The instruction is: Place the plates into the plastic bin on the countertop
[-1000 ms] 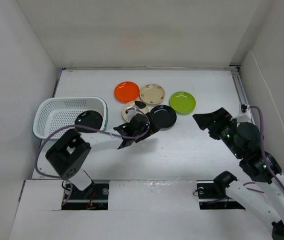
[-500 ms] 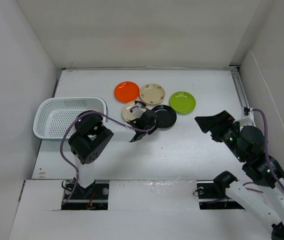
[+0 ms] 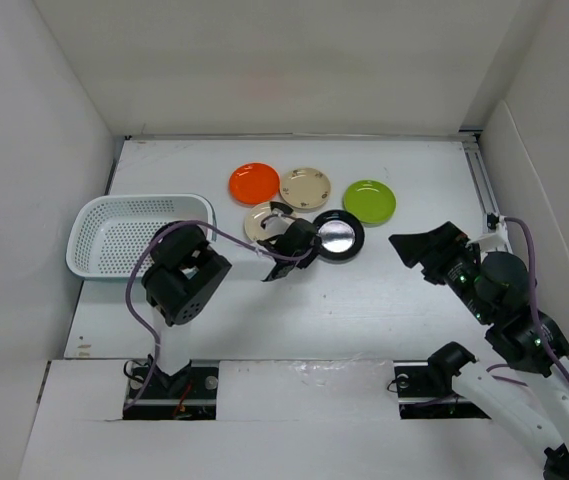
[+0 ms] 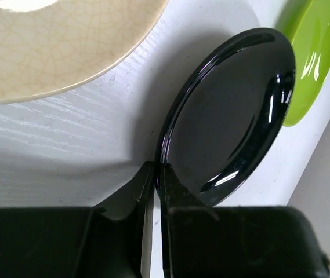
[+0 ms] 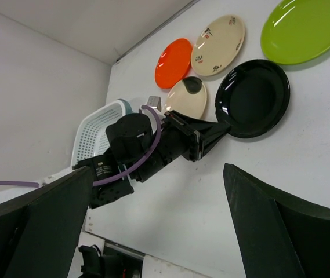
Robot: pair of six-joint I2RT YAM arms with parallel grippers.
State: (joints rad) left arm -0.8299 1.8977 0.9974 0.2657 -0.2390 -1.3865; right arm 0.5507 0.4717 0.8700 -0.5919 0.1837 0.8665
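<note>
The left gripper [image 3: 297, 247] has its jaws drawn narrow, pinching the near rim of a glossy black round plate [image 3: 339, 236]. In the left wrist view that rim sits between the two dark fingertips [image 4: 136, 196]. Whether the plate is raised off the flat white countertop [image 3: 384, 300] cannot be told.

In the top view the black plate lies at 3 o'clock from the gripper. A beige round plate with a dark mark [image 3: 262, 222] sits at 10 o'clock, partly hidden by the wrist. An orange round plate [image 3: 254, 183] is at 11 o'clock, a second beige patterned plate [image 3: 305, 187] at 12, and a lime green round plate [image 3: 369, 201] at 2, just beside the black one.

The white perforated plastic bin [image 3: 99, 235] stands at 9 o'clock, well apart from the held plate, with the left arm covering its near right corner.

At 3 o'clock from the black plate hangs the right gripper [image 3: 419, 242], its fingers spread wide and holding nothing.
</note>
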